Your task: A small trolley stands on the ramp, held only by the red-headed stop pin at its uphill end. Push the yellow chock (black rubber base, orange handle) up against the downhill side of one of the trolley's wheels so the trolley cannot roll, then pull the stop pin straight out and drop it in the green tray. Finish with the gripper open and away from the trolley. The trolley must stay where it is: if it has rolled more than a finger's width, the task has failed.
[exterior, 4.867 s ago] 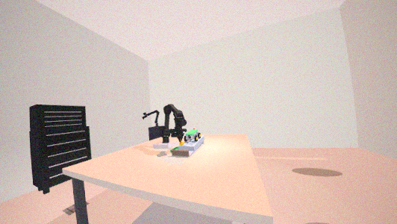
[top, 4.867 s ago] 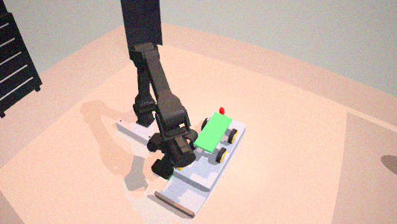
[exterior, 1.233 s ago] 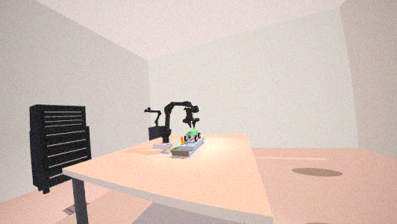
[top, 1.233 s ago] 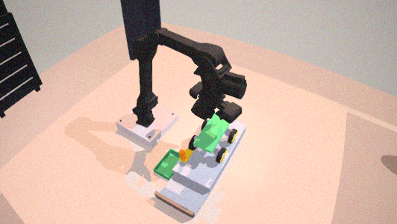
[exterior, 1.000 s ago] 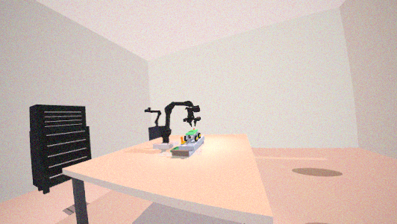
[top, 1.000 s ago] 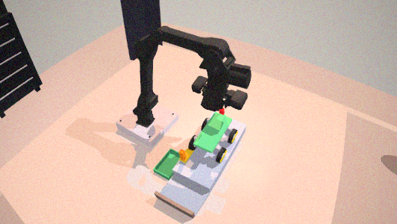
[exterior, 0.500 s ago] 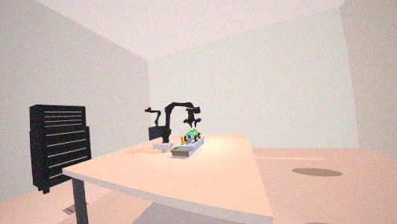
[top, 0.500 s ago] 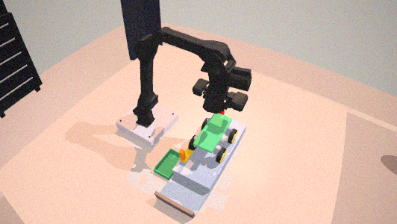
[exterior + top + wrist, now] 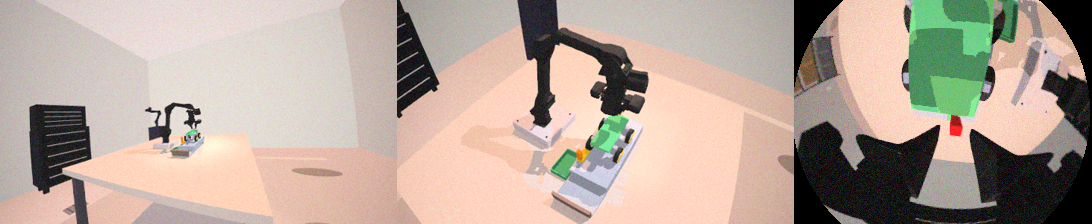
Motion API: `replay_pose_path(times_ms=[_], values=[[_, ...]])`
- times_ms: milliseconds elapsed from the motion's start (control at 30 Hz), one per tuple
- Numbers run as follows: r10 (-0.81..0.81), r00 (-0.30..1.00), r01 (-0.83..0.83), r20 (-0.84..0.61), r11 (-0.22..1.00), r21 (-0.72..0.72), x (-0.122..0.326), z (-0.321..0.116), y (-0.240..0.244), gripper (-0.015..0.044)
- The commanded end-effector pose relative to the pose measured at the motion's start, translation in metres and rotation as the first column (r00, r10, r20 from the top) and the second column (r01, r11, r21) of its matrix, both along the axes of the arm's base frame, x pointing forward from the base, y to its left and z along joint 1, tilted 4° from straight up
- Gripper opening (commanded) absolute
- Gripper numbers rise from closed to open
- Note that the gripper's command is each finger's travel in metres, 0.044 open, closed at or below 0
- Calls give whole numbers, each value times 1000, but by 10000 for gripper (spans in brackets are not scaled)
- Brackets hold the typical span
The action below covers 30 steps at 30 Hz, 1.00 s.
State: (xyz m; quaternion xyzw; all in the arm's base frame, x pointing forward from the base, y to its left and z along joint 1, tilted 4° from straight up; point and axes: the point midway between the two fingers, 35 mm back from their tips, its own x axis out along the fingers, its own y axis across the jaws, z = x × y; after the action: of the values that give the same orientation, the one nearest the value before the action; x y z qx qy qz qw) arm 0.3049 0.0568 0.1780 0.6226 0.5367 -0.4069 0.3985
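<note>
The green-topped trolley (image 9: 610, 136) (image 9: 192, 132) (image 9: 949, 55) stands on the pale ramp (image 9: 598, 176). The yellow chock (image 9: 583, 156) with its orange handle stands on the ramp just downhill of the trolley's lower left wheel; whether it touches the wheel cannot be told. The stop pin's red head (image 9: 955, 129) shows at the trolley's uphill end. My gripper (image 9: 956, 131) (image 9: 192, 126) is partly open and empty above that end, its fingertips either side of the red head in the wrist view. The pin's shaft is hidden. The green tray (image 9: 559, 175) (image 9: 1016, 20) is empty.
The arm's white base plate (image 9: 561, 127) (image 9: 1039, 95) stands left of the ramp. The tray lies close beside the ramp on the base side. A brown end bar (image 9: 571, 204) crosses the ramp's foot. A black drawer cabinet (image 9: 61, 145) stands beyond the table (image 9: 168, 179).
</note>
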Motion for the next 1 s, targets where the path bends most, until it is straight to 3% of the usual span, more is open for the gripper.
replay_pose_path(times_ms=[0,800,967], values=[[-2,1000,2,-3,1000,3,0,-5,2,190],[-2,1000,2,-3,1000,4,3,-36,14,190],[0,1000,0,0,1000,5,3,-33,13,59]])
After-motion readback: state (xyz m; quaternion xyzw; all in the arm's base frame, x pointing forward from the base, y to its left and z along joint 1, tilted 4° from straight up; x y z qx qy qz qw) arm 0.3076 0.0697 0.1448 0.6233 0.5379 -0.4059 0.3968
